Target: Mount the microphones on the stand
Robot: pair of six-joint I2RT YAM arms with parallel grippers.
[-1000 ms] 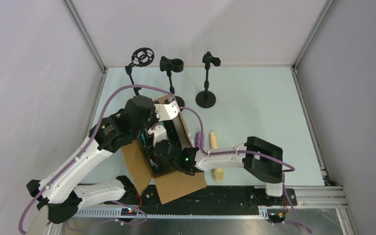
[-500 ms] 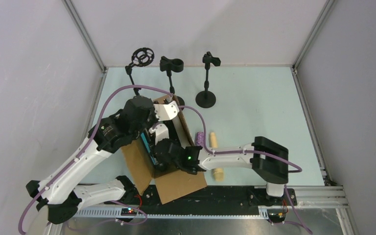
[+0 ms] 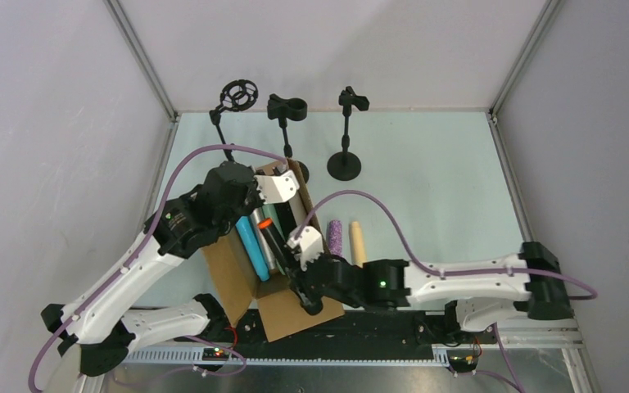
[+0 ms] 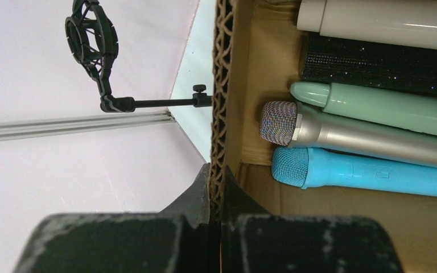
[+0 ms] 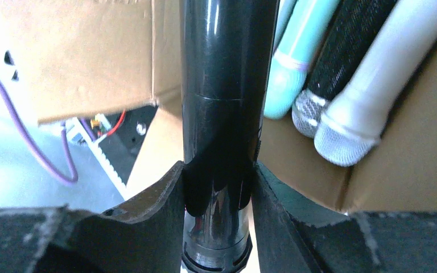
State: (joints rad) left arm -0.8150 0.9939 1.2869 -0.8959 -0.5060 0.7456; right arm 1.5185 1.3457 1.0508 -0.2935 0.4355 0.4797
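Plainly, the right gripper (image 5: 219, 173) is partly closed on a black microphone (image 5: 222, 85), with its fingers pressed against both sides of the barrel near the lower end. In the overhead view this microphone shows an orange tip and runs up and left from the gripper across the open cardboard box (image 3: 231, 274), left of centre. The left gripper (image 4: 216, 185) is closed tight, pinching the corrugated edge of the box wall. Inside the box, side by side, lie a blue microphone (image 4: 364, 173), a silver-grey microphone (image 4: 370, 136), a mint green microphone (image 4: 387, 108) and a glittery black microphone (image 4: 375, 62). Just right of the box, a purple microphone (image 3: 337, 237) and a cream microphone (image 3: 358, 243) lie close together on the worktop (image 3: 442, 180). Three black stands (image 3: 345, 166) rise along the upper edge of the worktop.
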